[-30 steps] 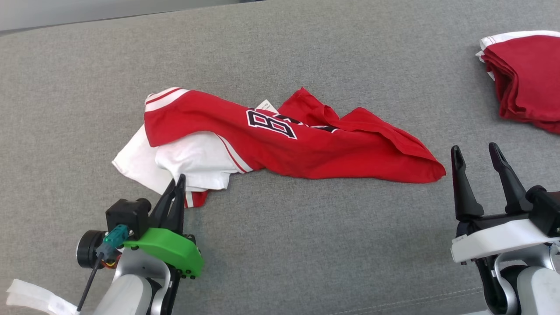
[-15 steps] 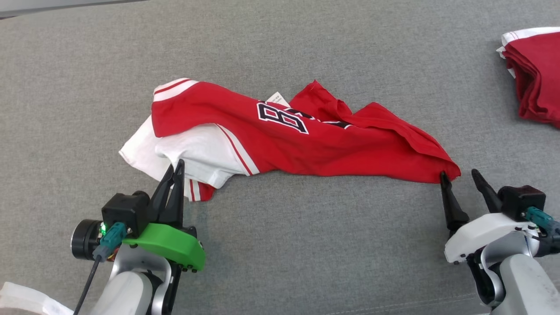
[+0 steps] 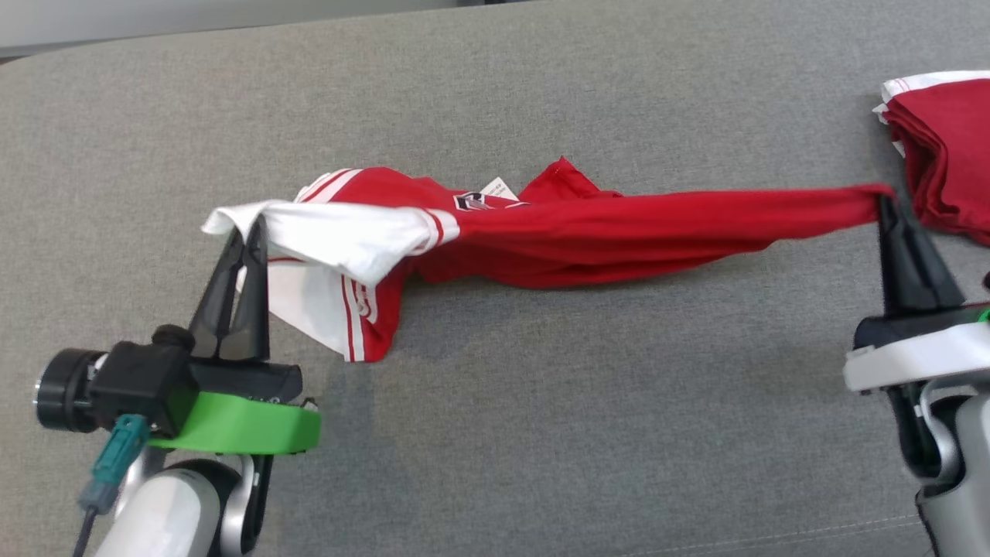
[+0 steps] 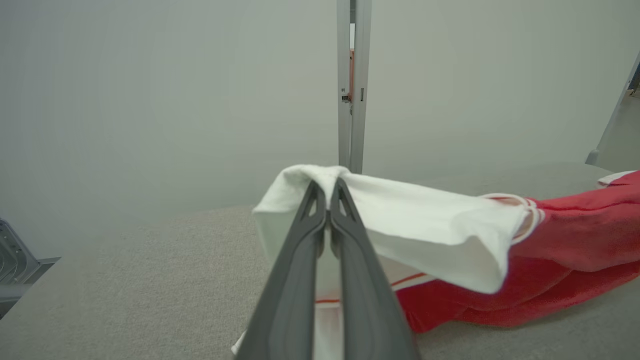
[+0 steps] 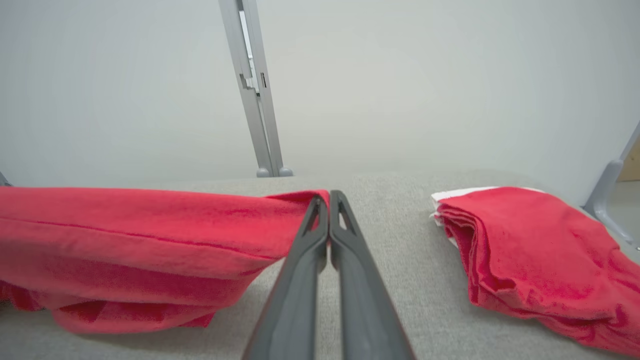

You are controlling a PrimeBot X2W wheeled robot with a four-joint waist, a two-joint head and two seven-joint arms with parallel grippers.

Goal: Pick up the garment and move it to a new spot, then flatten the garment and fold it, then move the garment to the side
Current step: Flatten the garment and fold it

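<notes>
Grey bench (image 3: 495,433); my left gripper (image 3: 249,232) and right gripper (image 3: 884,203) pinch the jersey (image 3: 619,224) by its ends. Pick-up step; next I carry it away from the folded stack (image 3: 943,147).

Grey fabric surface (image 3: 495,433) before a pale wall (image 4: 150,100) with a metal post (image 4: 353,100).

Garment's lettering (image 3: 473,202) mostly hidden, perhaps unreadable

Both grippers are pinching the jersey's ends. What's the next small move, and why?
Probably raise both grippers together. The left gripper is shut on the white sleeve of the garment, the right gripper on its red corner, but the middle sags onto the grey surface; lifting would clear it for carrying to a new spot.
</notes>
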